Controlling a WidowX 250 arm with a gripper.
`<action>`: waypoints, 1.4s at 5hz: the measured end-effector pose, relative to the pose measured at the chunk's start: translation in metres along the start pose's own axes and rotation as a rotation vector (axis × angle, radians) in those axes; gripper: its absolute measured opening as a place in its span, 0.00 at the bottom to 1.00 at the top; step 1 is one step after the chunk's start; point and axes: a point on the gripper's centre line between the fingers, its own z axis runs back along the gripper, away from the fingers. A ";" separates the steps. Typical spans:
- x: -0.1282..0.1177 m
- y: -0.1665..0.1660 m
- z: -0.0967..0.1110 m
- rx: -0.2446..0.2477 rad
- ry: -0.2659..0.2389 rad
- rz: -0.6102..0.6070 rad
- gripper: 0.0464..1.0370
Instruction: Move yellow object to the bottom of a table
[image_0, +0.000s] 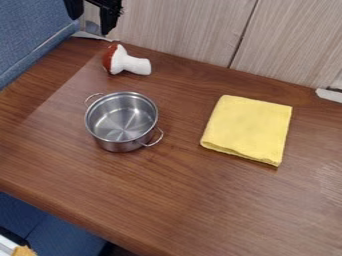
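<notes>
At the top left of the camera view, the black gripper (90, 25) hangs near the table's back left corner, its two fingers apart with nothing between them. The yellow object is a folded cloth (247, 129) lying flat on the right half of the brown wooden table (194, 200). It is well to the right of the gripper and lower in the view, with bare wood between its lower edge and the table's front edge.
A steel pot (122, 121) with two handles stands left of the cloth. Behind it lies a white and reddish-brown mushroom-shaped object (127, 62). A pale wooden panel (187, 30) runs along the back, and a blue padded surface (30, 35) borders the left.
</notes>
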 end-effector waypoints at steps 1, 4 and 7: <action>-0.004 -0.006 -0.015 -0.021 0.034 -0.011 0.96; 0.021 -0.112 0.002 -0.197 -0.048 -0.280 0.96; -0.012 -0.249 0.028 -0.333 -0.090 -0.665 0.96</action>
